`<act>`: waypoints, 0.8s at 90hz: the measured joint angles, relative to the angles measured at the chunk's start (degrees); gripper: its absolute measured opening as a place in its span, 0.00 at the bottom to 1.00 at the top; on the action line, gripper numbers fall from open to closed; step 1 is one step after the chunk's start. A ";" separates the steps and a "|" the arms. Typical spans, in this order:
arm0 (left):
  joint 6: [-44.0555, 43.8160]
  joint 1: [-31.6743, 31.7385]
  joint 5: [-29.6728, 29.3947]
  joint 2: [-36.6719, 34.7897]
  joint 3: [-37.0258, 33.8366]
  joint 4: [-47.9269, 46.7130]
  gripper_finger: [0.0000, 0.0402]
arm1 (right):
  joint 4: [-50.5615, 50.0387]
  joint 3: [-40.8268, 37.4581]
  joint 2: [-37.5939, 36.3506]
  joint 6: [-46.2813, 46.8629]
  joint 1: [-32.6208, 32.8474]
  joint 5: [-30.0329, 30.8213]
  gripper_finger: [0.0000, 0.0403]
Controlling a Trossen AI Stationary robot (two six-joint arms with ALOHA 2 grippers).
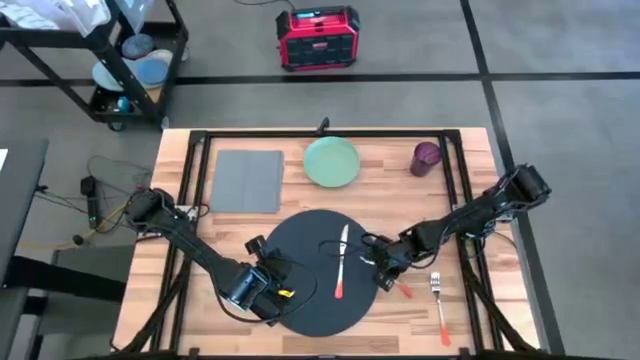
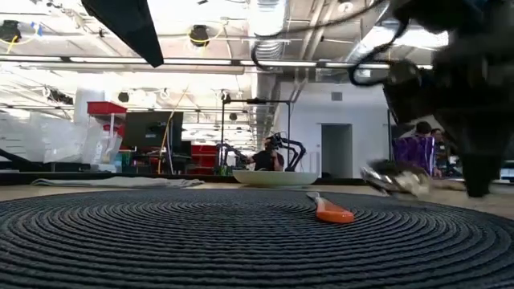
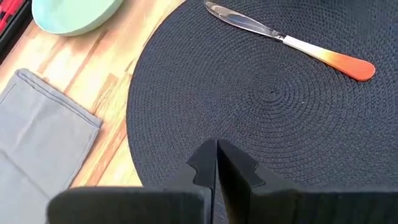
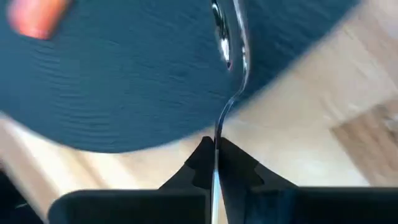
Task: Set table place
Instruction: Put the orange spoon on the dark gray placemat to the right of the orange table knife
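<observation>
A knife (image 1: pixel 342 262) lay mid-placemat (image 1: pixel 310 300), both grippers crowded its left (image 1: pixel 268 283) and right (image 1: pixel 383 262) edges; the table (image 1: pixel 480 165) behind offered more room

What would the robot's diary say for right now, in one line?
right gripper shut on spoon at placemat edge | left gripper shut, empty | knife on placemat

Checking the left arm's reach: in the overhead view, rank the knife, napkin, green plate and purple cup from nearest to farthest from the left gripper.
From the left gripper:
1. Knife, on the placemat.
2. Napkin, at the table's far left.
3. Green plate, far middle.
4. Purple cup, far right.
</observation>
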 joint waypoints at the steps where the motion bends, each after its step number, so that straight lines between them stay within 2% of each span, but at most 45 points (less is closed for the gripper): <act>1: 0.01 -0.01 0.00 0.00 0.00 0.03 0.00 | 0.04 0.12 -0.08 -0.01 -0.10 0.01 0.00; 16: 0.00 -0.02 -0.26 0.00 0.00 0.03 0.00 | 0.99 2.23 -0.39 -0.07 -1.58 0.06 0.00; 33: 0.00 -0.02 -0.55 0.00 0.00 0.06 0.00 | 10.42 2.42 -0.47 4.40 -4.43 -1.34 0.00; 46: 0.10 0.00 -0.57 0.00 0.00 0.06 0.00 | 13.48 2.51 -0.49 8.72 -6.29 3.97 0.00; 55: 1.25 0.00 -0.71 0.00 0.00 0.04 0.00 | 14.24 2.40 -0.51 9.48 -7.23 5.30 0.00; 62: 2.52 0.01 -0.74 0.00 0.00 0.04 0.00 | 19.81 0.79 -0.57 11.24 -6.90 5.89 0.00; 72: 4.03 0.13 -0.76 0.00 0.00 0.05 0.00 | 28.81 -2.76 -0.60 15.52 -5.18 9.78 0.00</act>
